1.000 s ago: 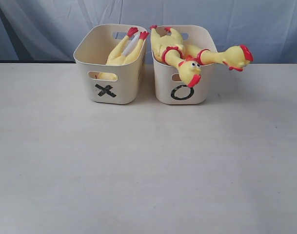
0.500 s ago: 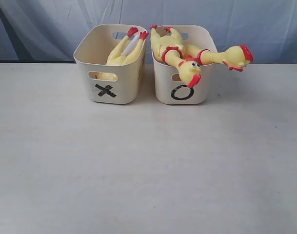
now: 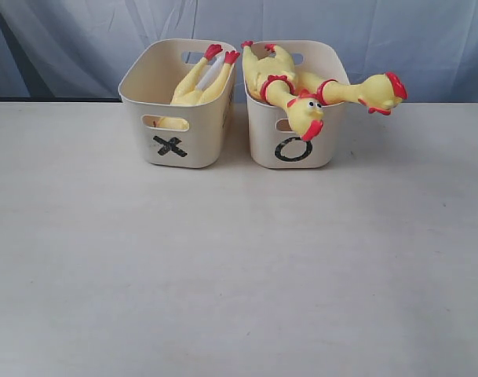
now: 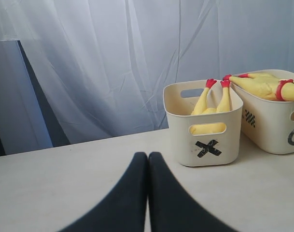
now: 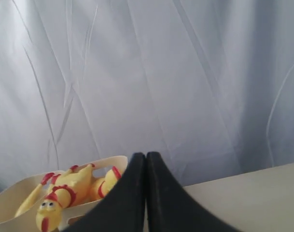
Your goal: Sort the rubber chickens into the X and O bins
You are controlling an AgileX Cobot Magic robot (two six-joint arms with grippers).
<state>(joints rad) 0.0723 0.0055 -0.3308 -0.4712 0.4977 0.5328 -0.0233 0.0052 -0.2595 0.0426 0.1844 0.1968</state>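
Two cream bins stand side by side near the back of the pale bench (image 3: 223, 275), in front of a light bluish curtain (image 3: 395, 31). In the exterior view the X bin (image 3: 203, 145) is on the left, with a black X on its front wall. The O bin (image 3: 262, 145) is just to its right, with a black O on its front. They are so close that I cannot tell if they touch. All three yellow chickens are in the bins. The upside-down chicken (image 3: 193, 86) is in the X bin. Its red feet poke up over the back right corner, and a bit of yellow shows through the slot handle in the front wall. The other two are in the O bin, with their red feet up at the back left corner. The front chicken (image 3: 290, 102) hangs its head over the front wall, so its red beak dips down onto the top of the O. The side chicken (image 3: 348, 90) lies across the right rim, and its head with the red comb sticks out past the bin, up in the air over the bench. The left gripper (image 4: 147, 157) has its two dark fingers pressed together with nothing between them. It is above the bare bench, well apart from the X bin. The right gripper (image 5: 146, 155) is also pressed together and holds nothing. In its own view the O bin and its two chickens show beyond it, with the curtain behind.
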